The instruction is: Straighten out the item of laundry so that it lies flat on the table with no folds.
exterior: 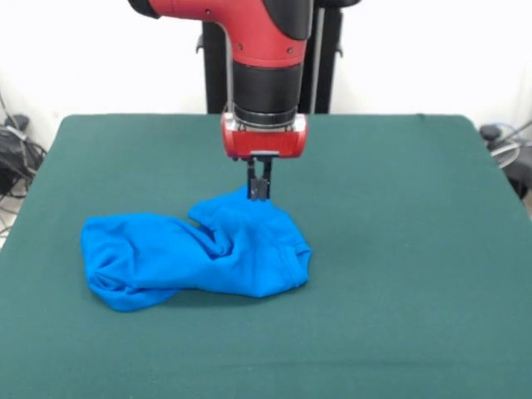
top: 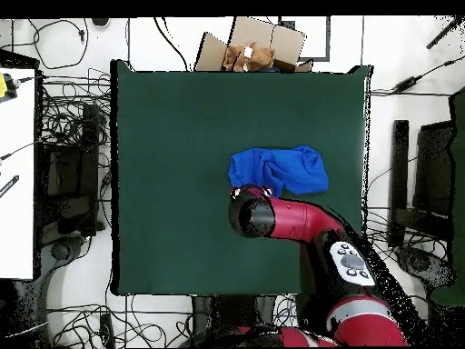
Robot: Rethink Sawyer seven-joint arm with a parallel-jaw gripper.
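Note:
The item of laundry point(exterior: 195, 258) is a bright blue T-shirt, crumpled in a long bunched heap with deep folds, left of centre on the dark green table point(exterior: 416, 249). No lettering shows. My gripper point(exterior: 259, 189) hangs straight down at the heap's far edge, its narrow fingers pinched together just above a small peak of blue cloth. In the overhead view the item of laundry point(top: 277, 170) lies right of the middle of the table point(top: 163, 136). There the red arm's black wrist covers the gripper and the cloth's near edge.
A cardboard box point(top: 254, 50) sits just past the table's top edge in the overhead view. Cables and dark equipment point(top: 68, 173) line both sides, and a white surface point(top: 16, 173) stands at the far left.

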